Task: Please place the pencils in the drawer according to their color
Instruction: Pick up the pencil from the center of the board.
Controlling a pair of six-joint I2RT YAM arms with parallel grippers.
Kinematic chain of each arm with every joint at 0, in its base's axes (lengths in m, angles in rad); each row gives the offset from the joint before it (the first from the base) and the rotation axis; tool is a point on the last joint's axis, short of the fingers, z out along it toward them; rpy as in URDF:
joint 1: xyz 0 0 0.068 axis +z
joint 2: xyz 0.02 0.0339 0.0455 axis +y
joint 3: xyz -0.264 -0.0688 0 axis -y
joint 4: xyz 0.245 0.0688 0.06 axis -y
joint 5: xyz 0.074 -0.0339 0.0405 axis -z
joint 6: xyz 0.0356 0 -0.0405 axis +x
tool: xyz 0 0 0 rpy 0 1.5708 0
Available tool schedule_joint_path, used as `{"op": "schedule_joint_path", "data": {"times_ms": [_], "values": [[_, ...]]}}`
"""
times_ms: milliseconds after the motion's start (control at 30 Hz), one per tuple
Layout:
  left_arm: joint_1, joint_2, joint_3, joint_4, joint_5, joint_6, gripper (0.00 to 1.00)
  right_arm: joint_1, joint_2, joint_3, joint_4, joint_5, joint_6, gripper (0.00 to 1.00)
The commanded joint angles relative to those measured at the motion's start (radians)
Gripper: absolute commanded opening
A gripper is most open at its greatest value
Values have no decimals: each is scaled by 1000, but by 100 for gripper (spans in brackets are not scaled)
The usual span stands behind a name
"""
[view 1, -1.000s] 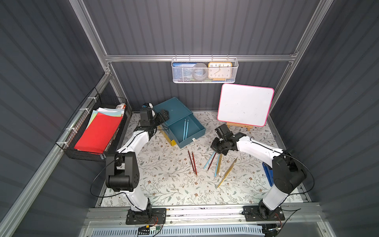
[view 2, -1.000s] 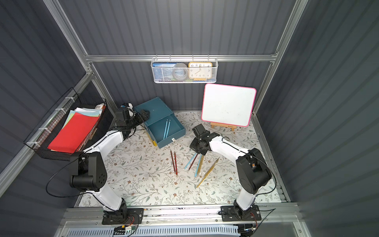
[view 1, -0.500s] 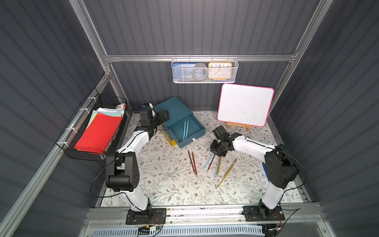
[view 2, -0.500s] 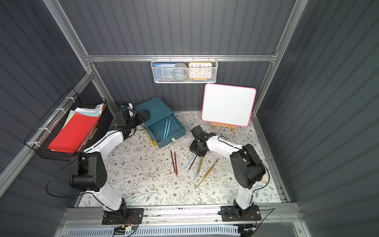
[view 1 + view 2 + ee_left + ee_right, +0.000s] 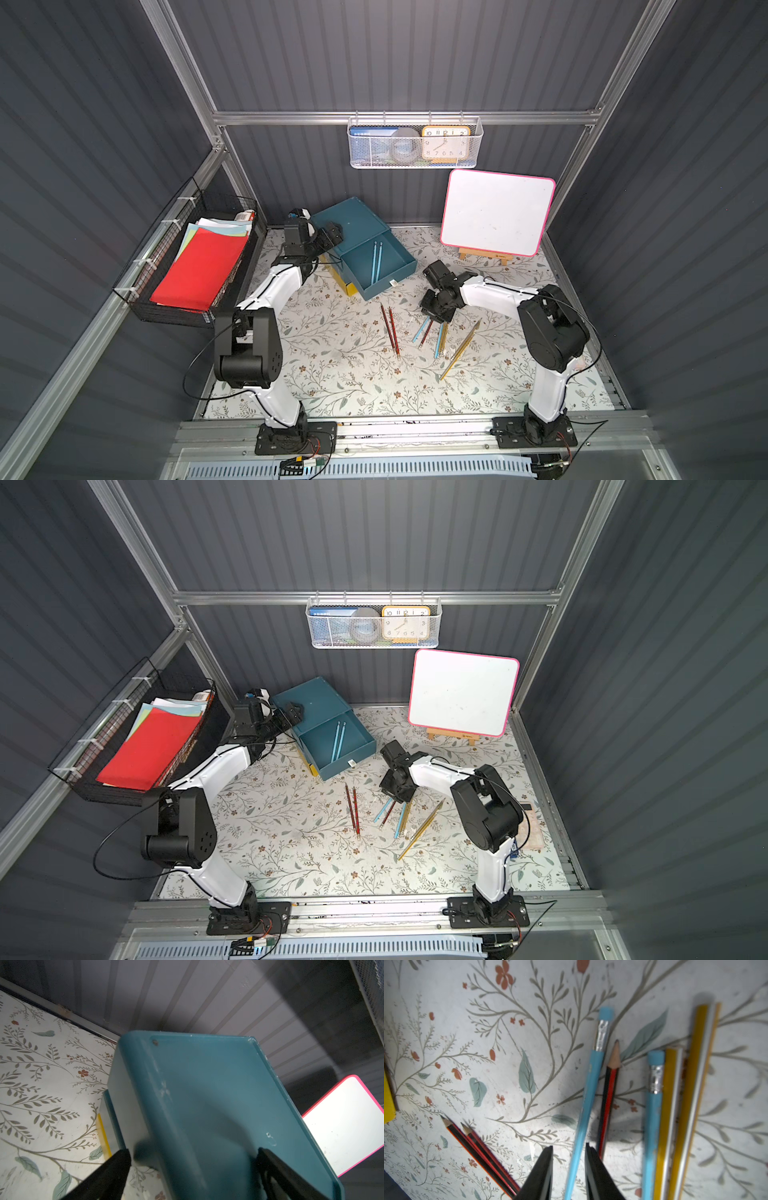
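Right wrist, right end effector [image 5: 569, 1146] spread astride blue pencil [image 5: 591, 1084], left end effector [image 5: 193, 1152] spread, numbered clock [image 5: 446, 143]

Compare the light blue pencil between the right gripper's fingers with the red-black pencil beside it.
The light blue pencil ends in a metal band and eraser; the red-black pencil shows a sharpened tip at that end. The light blue pencil runs between the open fingers of the right gripper; the red-black pencil lies just outside them. Both lie on the table, nearly parallel.
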Motion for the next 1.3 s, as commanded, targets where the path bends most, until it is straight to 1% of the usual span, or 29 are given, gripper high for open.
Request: {"op": "schedule_joint_path", "data": {"times_ms": [0, 333, 500, 633, 800, 933, 1100, 1267], "values": [[-11, 14, -7, -5, 2, -4, 100, 8, 17, 17, -12, 14, 5, 30], [-12, 13, -14, 2, 5, -6, 100, 19, 46, 25, -38, 33, 29, 30], [-11, 11, -20, 7, 5, -7, 100, 24, 75, 34, -83, 84, 60, 29], [-12, 10, -22, 8, 6, -10, 100, 26, 97, 38, -134, 138, 102, 27], [-12, 10, -25, 15, 9, -14, 100, 30, 106, 48, -186, 154, 127, 25], [-12, 8, -28, 22, 10, -17, 100, 38, 118, 87, -243, 181, 125, 25], [-12, 8, -32, 24, 11, -17, 100, 38, 148, 128, -282, 190, 117, 24], [-13, 8, -35, 29, 13, -20, 100, 38, 178, 134, -263, 175, 138, 22]]}}
